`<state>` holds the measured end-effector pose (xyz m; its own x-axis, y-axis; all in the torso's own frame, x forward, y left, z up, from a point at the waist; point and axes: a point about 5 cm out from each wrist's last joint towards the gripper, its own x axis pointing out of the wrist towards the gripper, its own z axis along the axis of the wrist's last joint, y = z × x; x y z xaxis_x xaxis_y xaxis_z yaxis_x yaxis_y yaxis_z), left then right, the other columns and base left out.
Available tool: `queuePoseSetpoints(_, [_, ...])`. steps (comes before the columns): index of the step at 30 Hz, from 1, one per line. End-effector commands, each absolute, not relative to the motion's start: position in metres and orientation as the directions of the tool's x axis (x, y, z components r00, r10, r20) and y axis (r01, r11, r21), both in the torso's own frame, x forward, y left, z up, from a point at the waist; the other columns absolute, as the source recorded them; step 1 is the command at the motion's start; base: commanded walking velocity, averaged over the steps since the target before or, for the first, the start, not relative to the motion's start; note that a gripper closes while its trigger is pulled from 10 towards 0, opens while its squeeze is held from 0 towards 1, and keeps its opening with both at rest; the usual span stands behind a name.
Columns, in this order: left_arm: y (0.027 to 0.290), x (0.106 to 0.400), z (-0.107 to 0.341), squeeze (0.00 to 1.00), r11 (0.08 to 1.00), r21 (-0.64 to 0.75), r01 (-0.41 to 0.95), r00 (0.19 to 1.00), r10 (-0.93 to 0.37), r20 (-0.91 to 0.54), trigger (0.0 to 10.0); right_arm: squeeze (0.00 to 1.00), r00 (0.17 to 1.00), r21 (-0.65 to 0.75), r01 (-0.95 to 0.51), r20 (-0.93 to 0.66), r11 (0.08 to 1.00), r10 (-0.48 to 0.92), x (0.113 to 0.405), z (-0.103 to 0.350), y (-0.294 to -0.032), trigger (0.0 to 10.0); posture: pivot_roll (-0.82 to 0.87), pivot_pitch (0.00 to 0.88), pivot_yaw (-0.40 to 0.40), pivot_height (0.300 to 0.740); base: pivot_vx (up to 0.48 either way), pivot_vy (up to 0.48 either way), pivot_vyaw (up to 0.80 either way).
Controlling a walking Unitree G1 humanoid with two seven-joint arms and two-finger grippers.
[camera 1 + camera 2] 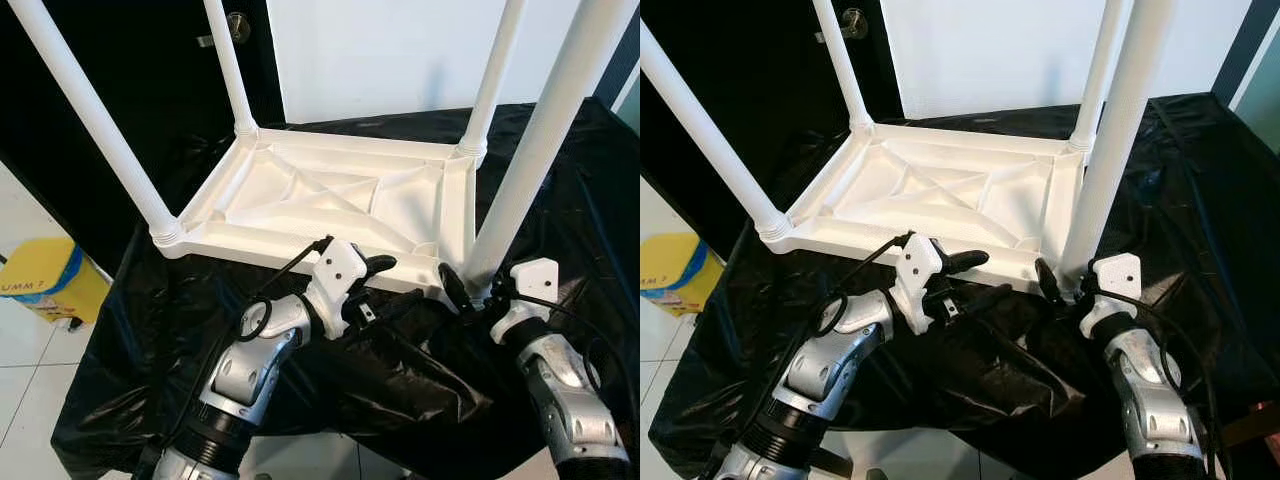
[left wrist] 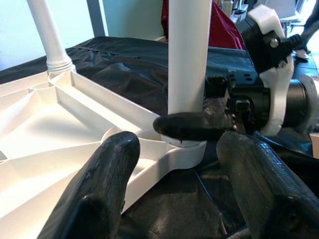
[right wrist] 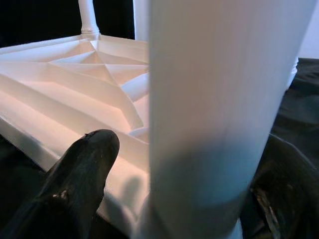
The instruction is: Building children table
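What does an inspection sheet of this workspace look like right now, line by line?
Surface: table under crinkled black plastic sheet.
Job's things: white plastic tabletop upside down, four white legs standing up; near-right leg.
Clutter: nothing seen.
Grippers: right gripper open around near-right leg at its base; left gripper open at tabletop's near edge.
Cables: black cable loops along left arm.
Surroundings: yellow bin on tiled floor, dark door, white wall.

Both arms forward, elbows bent. Left gripper point(image 1: 392, 283) fingers spread, holding nothing, angled toward the right one. Right gripper point(image 1: 470, 293) fingers on either side of the near-right leg point(image 1: 530, 160) base.
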<state>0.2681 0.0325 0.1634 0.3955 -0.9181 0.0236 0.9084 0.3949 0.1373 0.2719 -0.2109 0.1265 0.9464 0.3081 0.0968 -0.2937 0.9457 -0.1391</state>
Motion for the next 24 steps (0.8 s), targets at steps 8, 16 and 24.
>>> queuePoseSetpoints(8, [0.032, 0.272, 0.162, 0.00, 0.413, 0.150, 0.898, 0.415, -0.909, 0.015, 10.0, 0.00, 0.884, -0.231, -0.448, 0.027, 0.863, 0.466, 0.289, 0.129, -0.211, 5.3, -0.17, 0.010, 0.078, 0.740, 0.000, 0.000, 0.00])
queuePoseSetpoints(16, [0.032, 0.272, 0.162, 0.00, 0.412, 0.154, 0.898, 0.415, -0.910, 0.017, 10.0, 0.00, 0.878, -0.230, -0.470, -0.025, 0.852, 0.477, 0.289, 0.120, -0.215, 0.0, -0.17, 0.000, 0.080, 0.740, 0.000, 0.000, 0.00])
queuePoseSetpoints(24, [0.033, 0.272, 0.162, 0.00, 0.408, 0.156, 0.900, 0.411, -0.912, 0.016, 10.0, 0.00, 0.887, -0.200, -0.458, -0.029, 0.866, 0.462, 0.288, 0.115, -0.218, 10.0, -0.17, 0.000, 0.082, 0.740, 0.000, 0.000, 0.00])
